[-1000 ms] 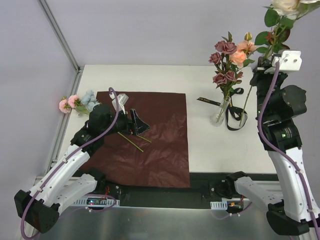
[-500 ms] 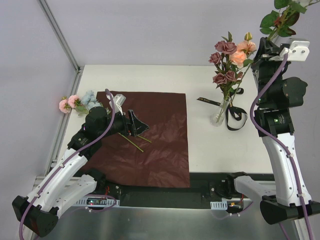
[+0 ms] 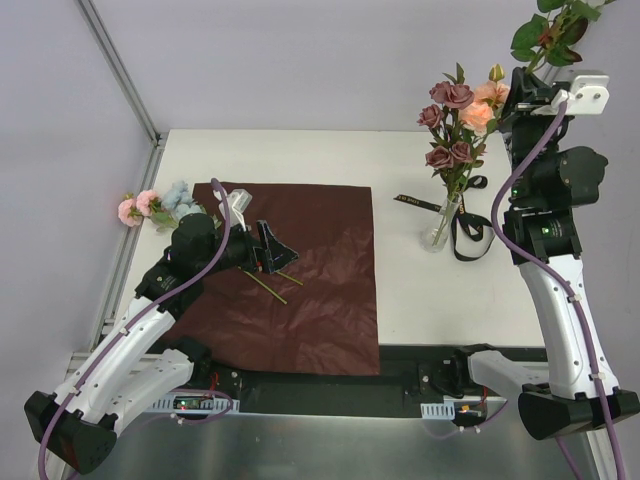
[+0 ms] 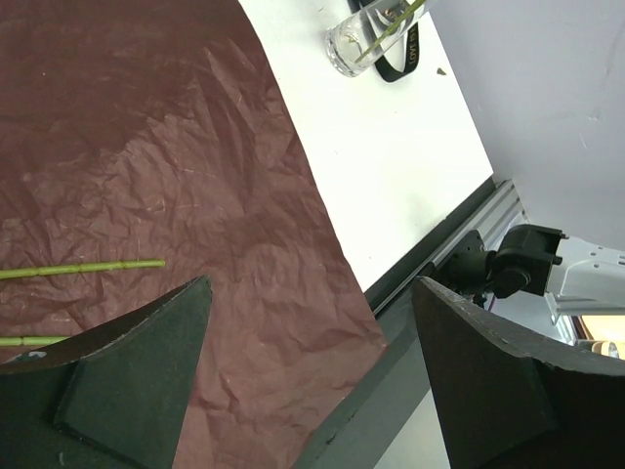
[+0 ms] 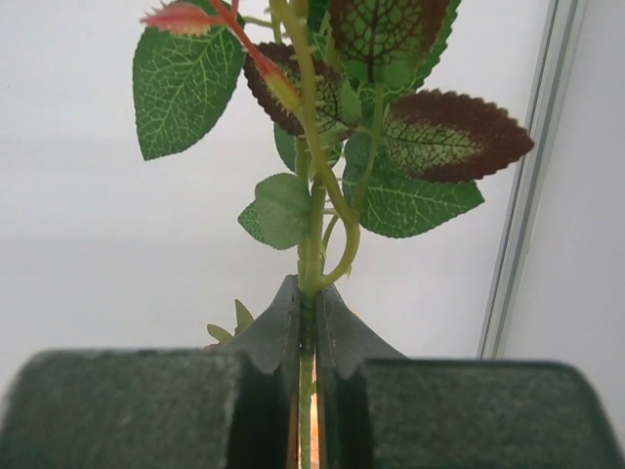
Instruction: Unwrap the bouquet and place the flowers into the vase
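Note:
The bouquet is undone: its dark red paper lies flat, with two bare green stems on it. Their pink and pale blue flowers lie past the paper's left edge. My left gripper hovers open well above the stems, holding nothing. The clear vase holds mauve and peach roses. My right gripper is raised high, right of those blooms. It is shut on one leafy flower stem. That flower's leaves reach the frame top and its bloom is out of view.
A black ribbon lies on the white table beside the vase. A metal frame post runs along the table's left edge, and a dark rail crosses the near edge by the arm bases.
My right arm has lifted the held flower higher, taking its cream bloom out of the frame. The left gripper moved slightly and opened a bit wider.

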You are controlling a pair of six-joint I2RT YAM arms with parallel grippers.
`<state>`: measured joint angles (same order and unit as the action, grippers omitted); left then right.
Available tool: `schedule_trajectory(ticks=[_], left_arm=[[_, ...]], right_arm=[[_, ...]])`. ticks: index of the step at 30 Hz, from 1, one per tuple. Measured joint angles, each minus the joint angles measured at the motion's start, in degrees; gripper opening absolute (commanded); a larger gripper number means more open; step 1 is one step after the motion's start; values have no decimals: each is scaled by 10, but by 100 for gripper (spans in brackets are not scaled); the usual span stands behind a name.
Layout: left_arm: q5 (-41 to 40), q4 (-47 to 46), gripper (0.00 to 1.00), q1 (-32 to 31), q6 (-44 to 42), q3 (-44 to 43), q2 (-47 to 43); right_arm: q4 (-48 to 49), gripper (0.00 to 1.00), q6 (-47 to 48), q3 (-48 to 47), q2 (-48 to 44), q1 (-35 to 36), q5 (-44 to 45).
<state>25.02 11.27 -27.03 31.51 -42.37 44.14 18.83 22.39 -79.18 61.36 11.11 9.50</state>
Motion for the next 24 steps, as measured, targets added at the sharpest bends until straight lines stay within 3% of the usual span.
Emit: schedule_trajectory(ticks=[14, 24], left_arm=[[0, 6, 84, 0, 0, 0, 3], [0, 6, 84, 0, 0, 0, -2]], right_arm=[[34, 1, -12, 56, -1, -6, -6], [78, 1, -13, 192, -47, -9, -16]])
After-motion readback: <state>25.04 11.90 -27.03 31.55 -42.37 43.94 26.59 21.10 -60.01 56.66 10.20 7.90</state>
